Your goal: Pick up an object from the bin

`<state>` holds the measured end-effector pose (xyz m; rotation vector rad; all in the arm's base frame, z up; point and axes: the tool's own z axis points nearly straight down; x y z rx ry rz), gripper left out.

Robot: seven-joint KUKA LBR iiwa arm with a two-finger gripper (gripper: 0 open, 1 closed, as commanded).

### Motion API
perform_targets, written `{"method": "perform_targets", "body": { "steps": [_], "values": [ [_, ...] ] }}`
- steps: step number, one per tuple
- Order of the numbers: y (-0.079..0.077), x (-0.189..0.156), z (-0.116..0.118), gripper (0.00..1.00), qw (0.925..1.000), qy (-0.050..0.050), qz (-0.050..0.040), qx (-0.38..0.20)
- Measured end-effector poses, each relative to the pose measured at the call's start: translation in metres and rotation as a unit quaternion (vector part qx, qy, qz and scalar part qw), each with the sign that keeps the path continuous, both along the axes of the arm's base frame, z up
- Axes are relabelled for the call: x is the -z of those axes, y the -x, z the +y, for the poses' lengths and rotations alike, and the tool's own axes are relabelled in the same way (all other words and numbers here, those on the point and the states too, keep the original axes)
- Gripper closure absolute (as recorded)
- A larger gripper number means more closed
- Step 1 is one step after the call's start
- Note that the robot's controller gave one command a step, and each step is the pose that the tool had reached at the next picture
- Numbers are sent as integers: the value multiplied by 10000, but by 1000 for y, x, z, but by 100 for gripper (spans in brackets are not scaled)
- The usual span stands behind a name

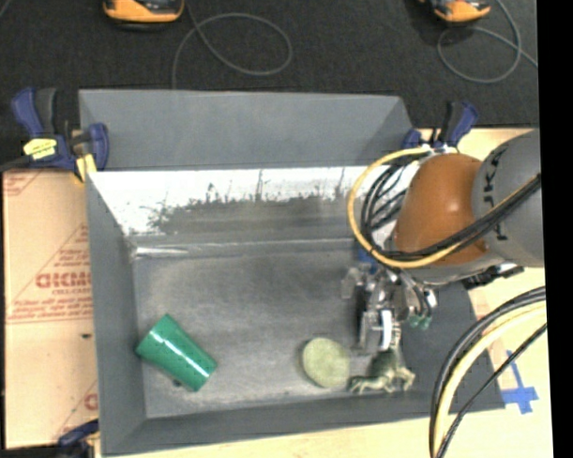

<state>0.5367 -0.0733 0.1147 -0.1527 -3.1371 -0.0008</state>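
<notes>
where the gripper [381, 346] hangs, the bin's [251, 295] right wall stands near.

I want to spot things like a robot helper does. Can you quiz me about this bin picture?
1. True or false: the green plastic cup lies on its side at the lower left of the grey metal bin.
2. What lies just below the gripper in the view? A) a small dark green toy figure B) a red ball C) a blue spoon
3. How many loose things lie in the bin?
Key: 1 true. 2 A. 3 three: cup, figure and a pale green round lump.
</notes>
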Motion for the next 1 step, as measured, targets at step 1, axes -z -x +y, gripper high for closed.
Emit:
{"method": "perform_targets", "body": {
  "steps": [1],
  "values": [
    [13, -2, 2, 0, 10000, 6, -14, -58]
  ]
}}
